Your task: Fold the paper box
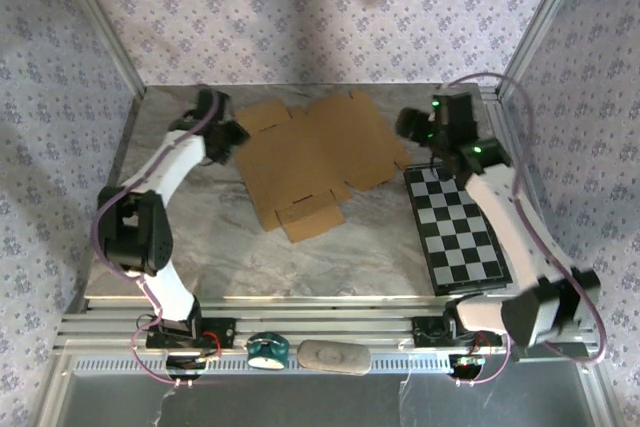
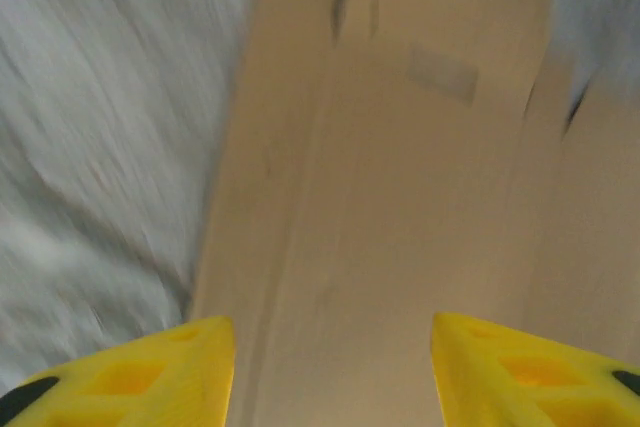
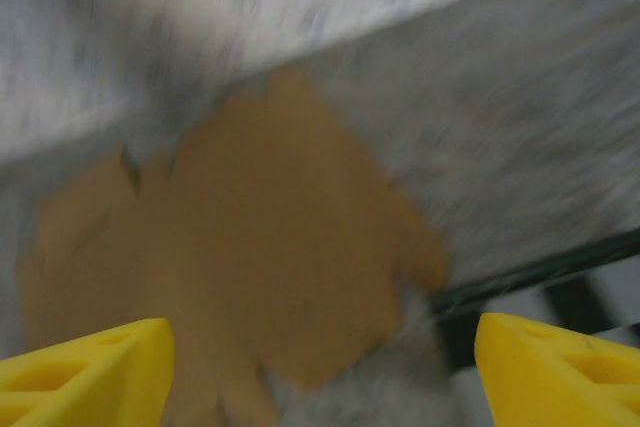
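Paper box (image 1: 315,162): plain tan-brown die-cut cardboard sheet with flaps and tabs. Lying flat and unfolded on the far middle of the table, between the two grippers. Small flap at its near edge pointing towards the arm bases.

Surface: grey marble-patterned table top (image 1: 220,237), rectangular, framed by ribbed aluminium rails (image 1: 330,332) at the near edge. Room: walls (image 1: 300,17) on three sides in pale lilac floral paper, metal posts in the corners.

Black-and-white checkered board (image 1: 457,229): flat along the right side of the table, its far left corner just beside the sheet's right flap.

On the near rail: small teal object (image 1: 267,349) and pale oval object (image 1: 334,356), side by side, well apart from the sheet.

Left gripper (image 1: 225,137): at the sheet's left edge. In the blurred left wrist view (image 2: 330,332), yellow fingers apart, cardboard (image 2: 400,197) lying beyond them, nothing clamped; contact cannot be told.

Right gripper (image 1: 415,127): just beside the sheet's far right flap. In the blurred right wrist view (image 3: 320,332), yellow fingers spread wide, sheet (image 3: 250,247) ahead, nothing held.

Open room: bare marble on the near half of the table between the arms, and a strip left of the sheet.
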